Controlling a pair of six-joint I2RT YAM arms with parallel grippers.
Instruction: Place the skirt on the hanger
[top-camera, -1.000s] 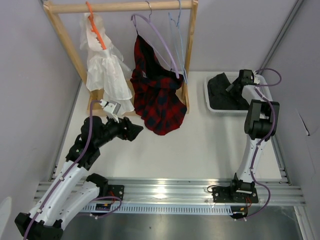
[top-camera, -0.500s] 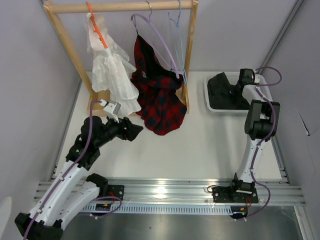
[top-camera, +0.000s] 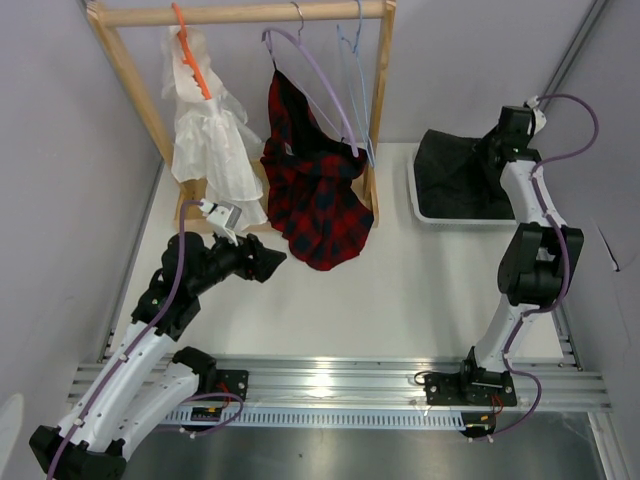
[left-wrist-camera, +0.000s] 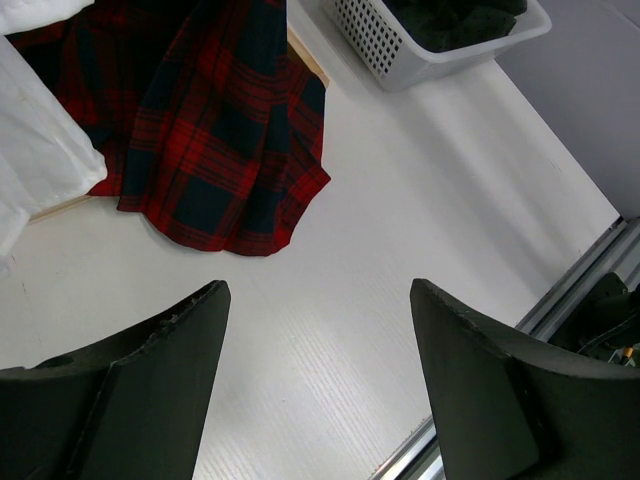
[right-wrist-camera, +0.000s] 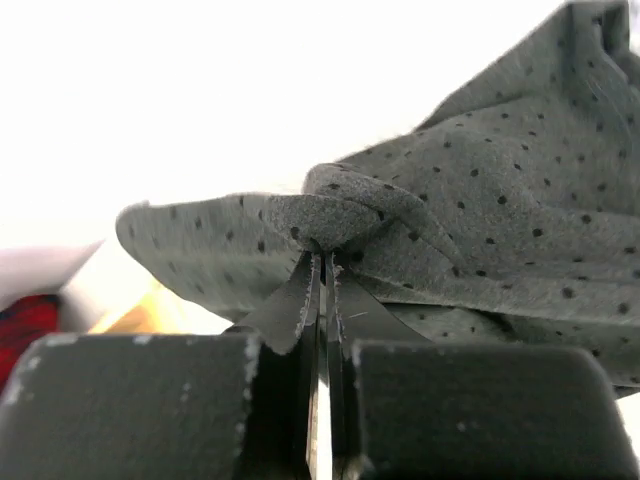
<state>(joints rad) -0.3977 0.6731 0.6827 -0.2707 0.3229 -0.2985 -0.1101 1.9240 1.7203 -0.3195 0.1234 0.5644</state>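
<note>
The right claw (top-camera: 496, 152) is clamped fully shut on a bunched fold of the skirt (top-camera: 452, 172). The right wrist view shows the dotted grey cloth (right-wrist-camera: 480, 200) pinched between the two closed fingers. From that pinch the skirt hangs at the far right of the scene, its lower part draping into the white basket (top-camera: 448, 221).

The light-blue hanger (top-camera: 358, 90) lies to the left of this claw. It is hooked at the right end of the wooden rail (top-camera: 240, 12), just beside the lilac hanger carrying the plaid garment (top-camera: 320, 210). Its wire body slopes down towards the near right, so it faces the claw nearly broadside.

The right claw looks the nearer of the two to the hanger, so the carry should run leftward. The left claw (left-wrist-camera: 318, 300) hovers wide open and empty over the surface (top-camera: 420, 290), near the plaid hem, and could probably steady the hanger.
</note>
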